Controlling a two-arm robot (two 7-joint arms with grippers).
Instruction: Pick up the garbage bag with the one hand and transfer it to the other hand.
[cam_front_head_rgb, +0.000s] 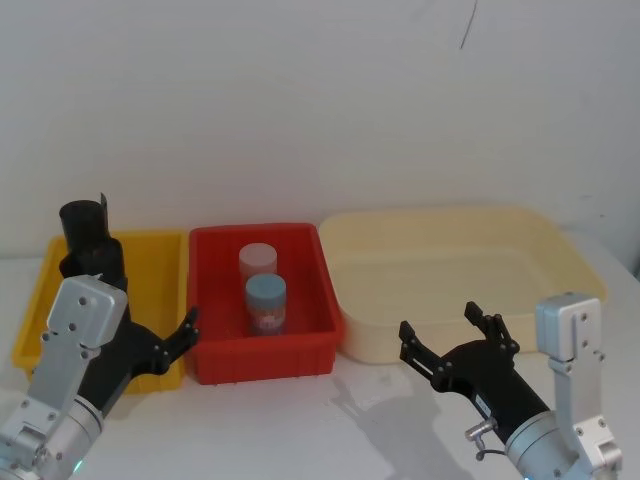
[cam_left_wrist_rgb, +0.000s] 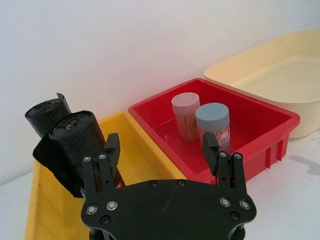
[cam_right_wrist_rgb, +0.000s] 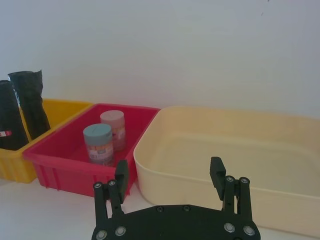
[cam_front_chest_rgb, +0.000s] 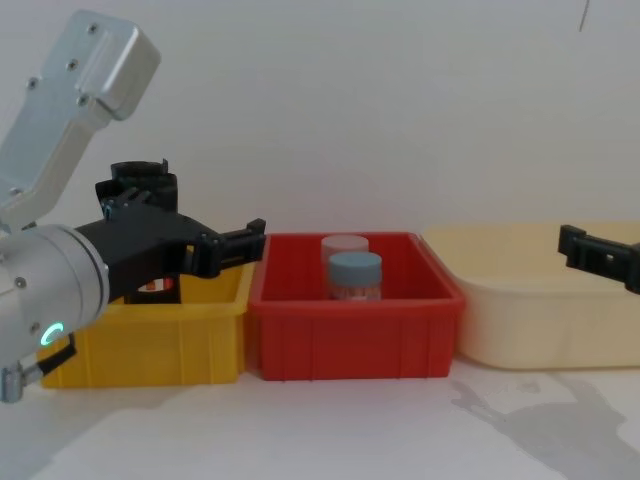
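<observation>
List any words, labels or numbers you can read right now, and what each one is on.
No text is legible.
Garbage bag: red-and-white label band, too small to read.
Blue-lidded jar: printed label, too blurred to read.

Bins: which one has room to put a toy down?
The cream bin, right of the red bin, is bare inside. The red bin has spare floor beside its two jars. The yellow bin's back is crowded with the garbage bag and another black roll.
</observation>
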